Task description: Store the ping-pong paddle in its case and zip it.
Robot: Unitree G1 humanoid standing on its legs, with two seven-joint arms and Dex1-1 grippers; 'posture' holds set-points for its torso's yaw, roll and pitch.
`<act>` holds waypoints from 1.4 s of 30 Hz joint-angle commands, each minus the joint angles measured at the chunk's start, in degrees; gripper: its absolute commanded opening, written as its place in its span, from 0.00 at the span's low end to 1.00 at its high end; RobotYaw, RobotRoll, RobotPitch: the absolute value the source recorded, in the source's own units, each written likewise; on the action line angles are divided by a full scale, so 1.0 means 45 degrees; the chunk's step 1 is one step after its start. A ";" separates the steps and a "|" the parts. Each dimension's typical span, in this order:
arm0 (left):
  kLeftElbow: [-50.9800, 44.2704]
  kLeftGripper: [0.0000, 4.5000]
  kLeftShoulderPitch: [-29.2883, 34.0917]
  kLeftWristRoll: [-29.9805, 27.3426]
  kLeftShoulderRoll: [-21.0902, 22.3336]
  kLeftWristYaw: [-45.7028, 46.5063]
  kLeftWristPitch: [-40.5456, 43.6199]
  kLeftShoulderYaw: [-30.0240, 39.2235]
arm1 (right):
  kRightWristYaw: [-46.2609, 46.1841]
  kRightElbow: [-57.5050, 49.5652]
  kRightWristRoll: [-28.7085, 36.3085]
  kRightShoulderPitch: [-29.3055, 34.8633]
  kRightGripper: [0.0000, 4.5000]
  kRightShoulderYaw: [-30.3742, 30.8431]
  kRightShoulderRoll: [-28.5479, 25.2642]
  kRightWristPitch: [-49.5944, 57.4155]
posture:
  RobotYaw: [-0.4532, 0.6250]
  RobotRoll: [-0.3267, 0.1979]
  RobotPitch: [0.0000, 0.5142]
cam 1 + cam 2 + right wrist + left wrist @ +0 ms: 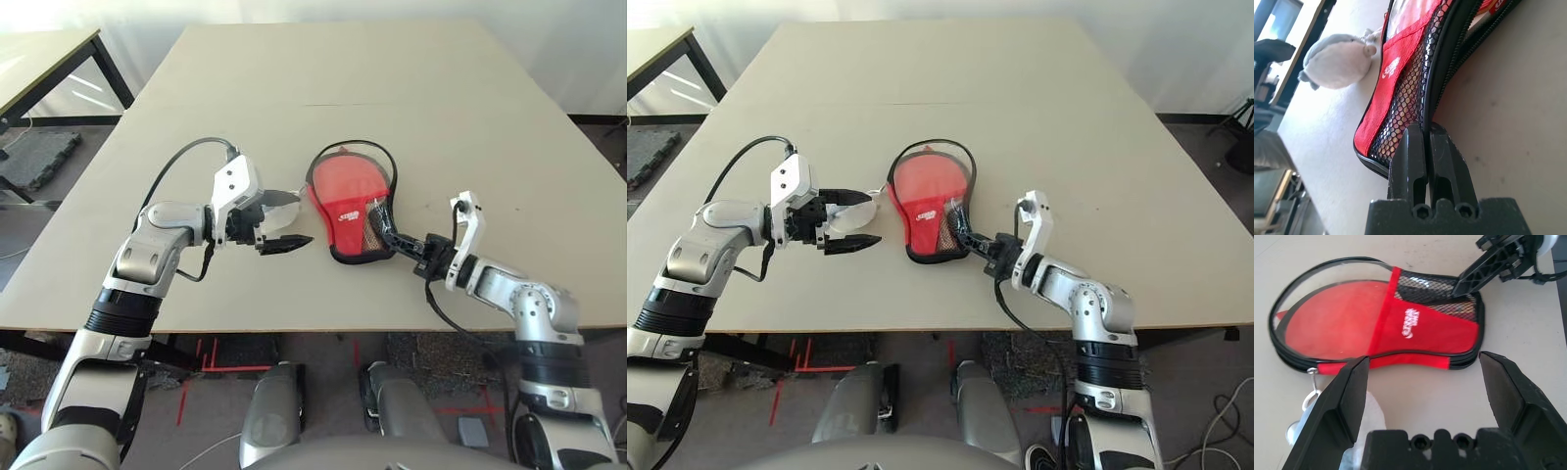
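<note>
Currently, your case (350, 211) is lying at the centre of the frame on the beige table (323, 88), red side up with the white logo and black mesh pocket showing. Its black zipper edge (1327, 269) is standing apart along the rounded end, so the case is sitting partly unzipped. Red is showing inside the gap; you cannot tell from these views whether that is the ping-pong paddle. Your right gripper (385, 227), reaching in from the lower right, is clamping its fingers together on the case's black edge at the mesh end. Your left gripper (282, 222) is hovering at centre left, just beside the case, jaws spread wide and gripping nothing. A pale plush toy (1339, 59) is lying beside the case.
</note>
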 commanded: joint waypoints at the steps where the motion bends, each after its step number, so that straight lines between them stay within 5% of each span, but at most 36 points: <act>1: 0.0202 1.00 0.0028 -0.0083 0.0080 -0.0067 -0.0101 0.0111 | 0.0276 -0.0253 0.0511 0.0968 0.01 -0.0009 -0.0542 0.1081 | 0.55 0.62 0.22; 12: 0.0498 1.00 -0.0157 -0.0035 0.0128 -0.0176 -0.0272 0.0062 | 0.2106 -0.1316 0.2003 0.3242 0.01 -0.0817 -0.3665 0.2067 | 0.53 0.62 0.22; 31: 0.1159 1.00 -0.0440 0.0044 0.0051 -0.0190 -0.0708 0.0049 | 0.2640 -0.2214 0.2212 0.6003 0.01 -0.0815 -0.4986 0.1606 | 0.51 0.62 0.21; 34: 0.1214 1.00 -0.0478 0.0036 0.0075 -0.0221 -0.0723 0.0066 | 0.2923 -0.2284 0.2172 0.6043 0.16 -0.1130 -0.5368 0.1201 | 0.51 0.62 0.22; 42: 0.1001 1.00 -0.0836 -0.0412 0.0122 -0.0206 -0.0177 0.0444 | 0.5222 -0.2405 0.2219 0.6139 0.83 -0.2447 -0.7715 0.0187 | 0.50 0.62 0.22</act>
